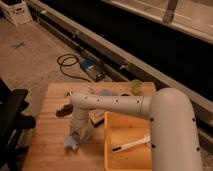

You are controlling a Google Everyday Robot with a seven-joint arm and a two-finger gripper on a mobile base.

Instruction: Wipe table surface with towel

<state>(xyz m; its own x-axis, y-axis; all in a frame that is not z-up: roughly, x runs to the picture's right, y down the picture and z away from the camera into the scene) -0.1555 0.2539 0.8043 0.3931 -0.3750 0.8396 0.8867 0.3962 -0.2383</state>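
A crumpled pale blue-grey towel [77, 138] lies on the wooden table [47, 142], left of the yellow bin. My white arm reaches from the right across the table and bends down at its elbow. The gripper [78, 129] points down onto the top of the towel, and its tip is hidden against the cloth.
A yellow bin [125, 145] holding a white utensil [131, 144] stands at the table's right. A small dark object [63, 111] lies on the left, a green cup [136, 86] and a bluish item [106, 92] at the back. A black chair [11, 117] is at the left. A cable and a blue box lie on the floor.
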